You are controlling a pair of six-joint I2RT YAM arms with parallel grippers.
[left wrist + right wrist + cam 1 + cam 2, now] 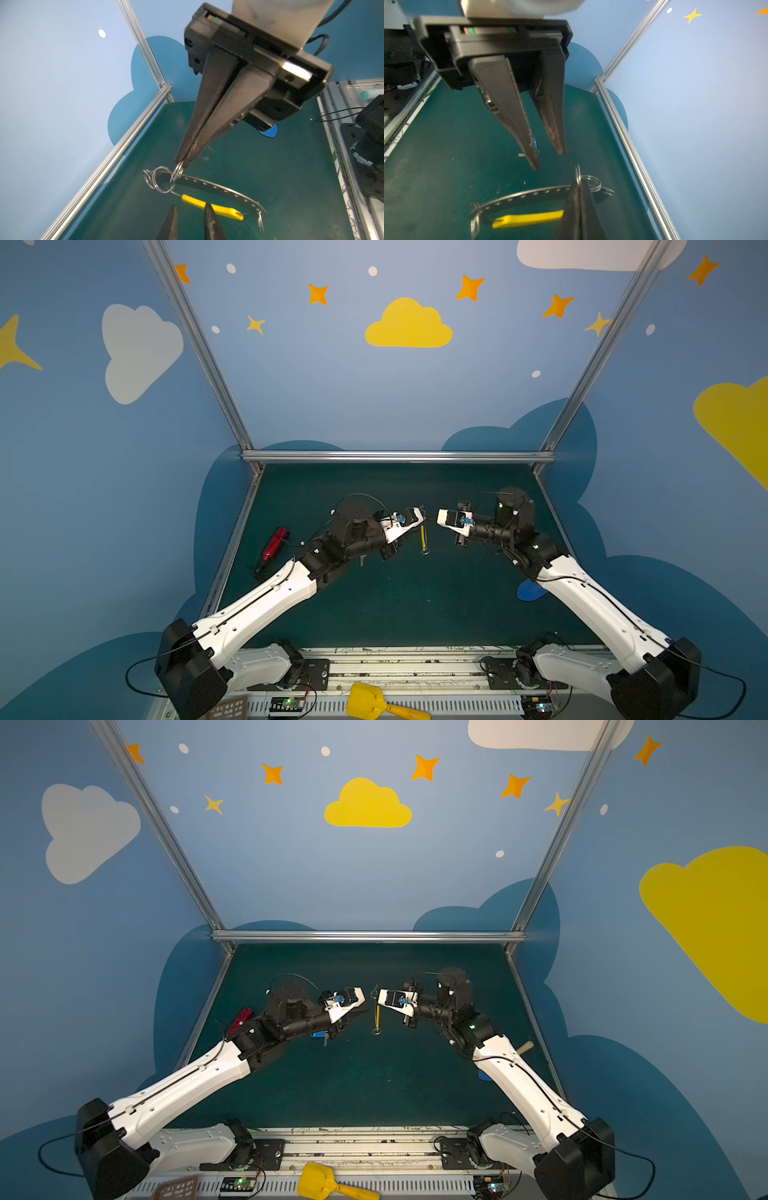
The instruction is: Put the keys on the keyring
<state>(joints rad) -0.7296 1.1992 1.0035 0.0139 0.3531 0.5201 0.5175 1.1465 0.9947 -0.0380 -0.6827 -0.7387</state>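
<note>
The keyring (218, 190) is a thin grey studded hoop with a yellow arc (193, 200). It hangs above the green mat, seen edge-on in both top views (423, 537) (377, 1017). My right gripper (578, 185) is shut on a small metal loop (176, 173) at the hoop's top end. My left gripper (190, 208) is open, its fingertips (536, 167) close to the yellow arc with nothing between them. The keys (535, 143), a blue tag with a tiny silver key, lie on the mat below the left arm (320, 1036).
A red object (274, 543) lies at the mat's left edge. A blue toy shovel (530, 591) sits partly under the right arm. A yellow scoop (365, 699) and a brown mesh piece (228, 707) lie on the front rail. Aluminium frame bars (399, 456) bound the mat.
</note>
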